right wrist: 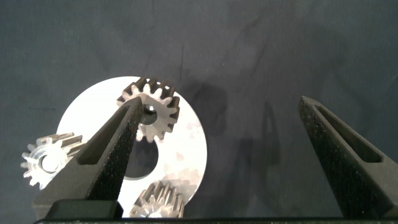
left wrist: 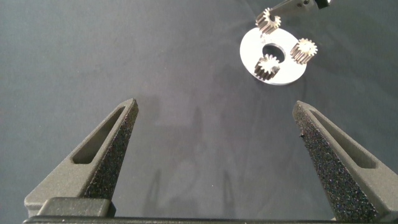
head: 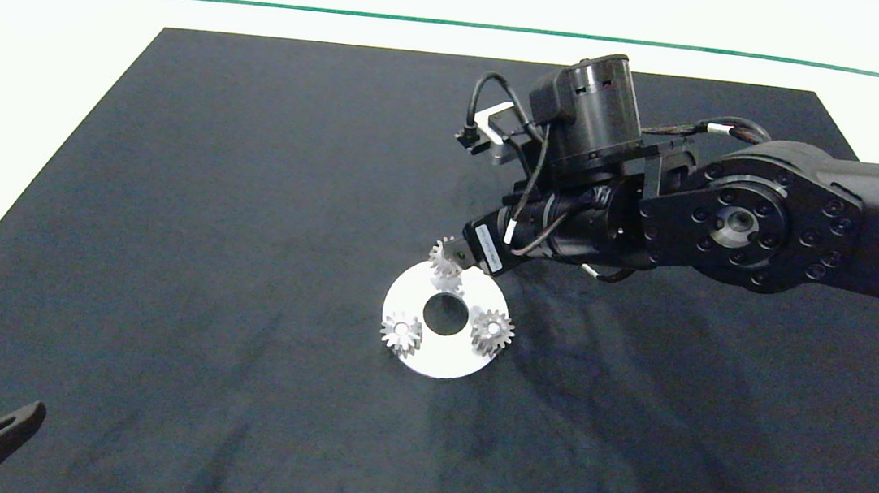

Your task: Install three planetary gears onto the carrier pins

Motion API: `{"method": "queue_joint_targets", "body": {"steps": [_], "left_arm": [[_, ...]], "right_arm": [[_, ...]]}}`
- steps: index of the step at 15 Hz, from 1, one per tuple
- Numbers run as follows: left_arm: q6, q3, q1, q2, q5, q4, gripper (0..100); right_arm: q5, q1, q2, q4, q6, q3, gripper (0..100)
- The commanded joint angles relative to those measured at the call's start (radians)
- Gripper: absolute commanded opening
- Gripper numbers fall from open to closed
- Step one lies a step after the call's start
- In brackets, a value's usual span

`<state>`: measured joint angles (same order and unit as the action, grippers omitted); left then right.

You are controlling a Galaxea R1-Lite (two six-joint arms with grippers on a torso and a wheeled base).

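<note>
The white carrier disc [head: 440, 361] lies mid-mat. Two planetary gears sit on it, one at the left [head: 402, 332] and one at the right [head: 492, 332], each with a pale pin in its bore. The third gear [head: 446, 258] is tilted at the disc's far rim, just beyond a bare white carrier pin [head: 449, 284]. In the right wrist view this gear [right wrist: 158, 115] has a dark bore and rests against one finger [right wrist: 115, 146] of my right gripper [right wrist: 221, 102], which is open wide above the disc. My left gripper [left wrist: 216, 106] is open and parked at the mat's near left corner.
A black mat [head: 251, 178] covers the white table, whose far side carries a green line [head: 463, 25]. The right arm [head: 736, 220] reaches in over the mat's right half. Bare mat surrounds the disc on every side.
</note>
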<state>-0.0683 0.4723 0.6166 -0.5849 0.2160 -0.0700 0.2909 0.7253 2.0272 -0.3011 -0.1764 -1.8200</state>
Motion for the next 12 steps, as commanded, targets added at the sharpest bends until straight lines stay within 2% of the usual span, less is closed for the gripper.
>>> {"method": "queue_joint_targets", "body": {"steps": [1,9,12], "left_arm": [[-0.001,0.000,0.000,0.002,0.002,-0.001,100],[0.001,0.000,0.000,0.013,0.002,0.001,100],[0.005,0.006,-0.003,0.016,0.003,-0.001,100]], "right_arm": [[0.002,-0.001,0.019,0.011,-0.002,-0.004,100],[0.002,0.000,0.031,0.025,-0.002,-0.021,100],[0.002,0.008,-0.024,0.016,0.000,-0.005,100]]}}
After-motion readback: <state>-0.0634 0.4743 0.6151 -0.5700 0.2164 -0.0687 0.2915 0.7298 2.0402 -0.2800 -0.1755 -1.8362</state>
